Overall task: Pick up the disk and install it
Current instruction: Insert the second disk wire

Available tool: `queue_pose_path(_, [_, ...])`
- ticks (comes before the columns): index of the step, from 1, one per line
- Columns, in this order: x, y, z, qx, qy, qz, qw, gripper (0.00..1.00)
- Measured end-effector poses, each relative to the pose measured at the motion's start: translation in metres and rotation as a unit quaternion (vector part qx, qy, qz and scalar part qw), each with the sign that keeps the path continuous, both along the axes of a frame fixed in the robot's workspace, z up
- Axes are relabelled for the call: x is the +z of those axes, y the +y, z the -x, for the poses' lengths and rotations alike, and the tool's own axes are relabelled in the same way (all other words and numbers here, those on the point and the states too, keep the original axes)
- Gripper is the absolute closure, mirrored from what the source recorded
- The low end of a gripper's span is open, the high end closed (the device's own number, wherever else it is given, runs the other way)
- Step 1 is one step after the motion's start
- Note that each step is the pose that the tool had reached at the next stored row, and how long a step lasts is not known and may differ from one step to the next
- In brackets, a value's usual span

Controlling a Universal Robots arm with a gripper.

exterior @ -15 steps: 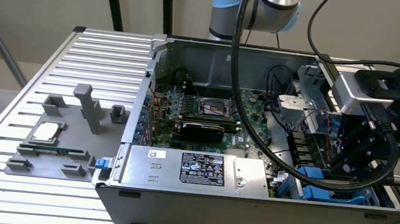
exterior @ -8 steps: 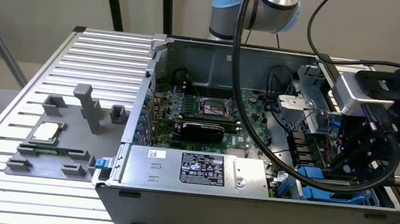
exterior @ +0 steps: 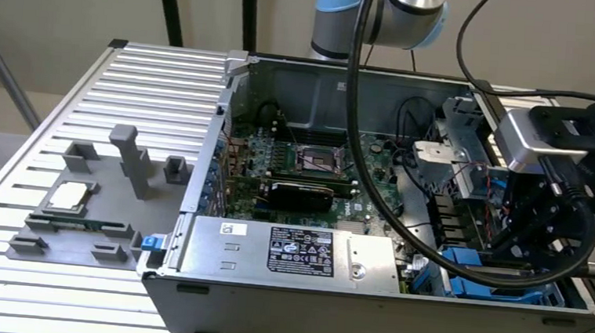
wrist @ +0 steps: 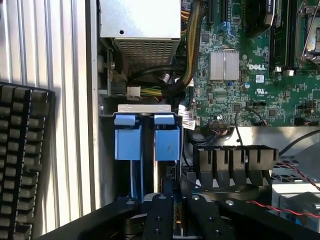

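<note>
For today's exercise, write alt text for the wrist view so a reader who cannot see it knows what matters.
The end effector hangs over the drive bays of an open computer case, just above two blue carrier frames seated side by side. Beyond them lie a green motherboard and a silver power supply box; a black keyboard sits outside the case.

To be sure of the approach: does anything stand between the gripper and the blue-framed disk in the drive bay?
Nothing visible does. The gripper is in line with the disk in its bay slot. The second blue carrier and the black cable bundle lie beside that line, not across it.
</note>
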State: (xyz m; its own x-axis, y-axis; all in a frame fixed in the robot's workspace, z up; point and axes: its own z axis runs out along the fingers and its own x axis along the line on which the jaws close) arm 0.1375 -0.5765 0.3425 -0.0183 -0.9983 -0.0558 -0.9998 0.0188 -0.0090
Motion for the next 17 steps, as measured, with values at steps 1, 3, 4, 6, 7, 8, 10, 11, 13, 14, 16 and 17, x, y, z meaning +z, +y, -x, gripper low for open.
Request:
queue_pose_path(1, [-0.0002, 0.0001, 0.0001, 0.000, -0.0001, -0.0001, 1.0000, 1.00])
queue_pose_path(3, [-0.0003, 0.0004, 0.0001, 0.000, -0.0002, 0.0000, 1.0000, 1.00])
queue_pose_path(4, [-0.0004, 0.0005, 0.0001, 0.000, -0.0003, -0.0001, 1.0000, 1.00])
queue_pose_path(6, [-0.0006, 0.0009, 0.0001, 0.000, -0.0004, -0.0002, 1.0000, 1.00])
queue_pose_path(7, [-0.0010, 0.0012, 0.0001, 0.000, -0.0005, -0.0006, 1.0000, 1.00])
queue_pose_path(8, [-0.0008, 0.0014, 0.0001, 0.000, -0.0005, -0.0003, 1.0000, 1.00])
queue_pose_path(10, [-0.0006, 0.0016, 0.0001, 0.000, -0.0005, 0.0000, 1.0000, 1.00])
queue_pose_path(11, [-0.0008, 0.0016, 0.0001, 0.000, -0.0005, 0.0000, 1.0000, 1.00])
queue_pose_path(13, [-0.0020, 0.0016, 0.0001, 0.000, -0.0005, -0.0001, 1.0000, 1.00])
queue_pose_path(14, [-0.0031, 0.0016, 0.0001, 0.000, -0.0005, -0.0001, 1.0000, 1.00])
queue_pose_path(16, [-0.0055, 0.0016, 0.0001, 0.000, -0.0005, 0.0003, 1.0000, 1.00])
queue_pose_path(17, [-0.0064, 0.0016, 0.0001, 0.000, -0.0005, 0.0006, 1.0000, 1.00])
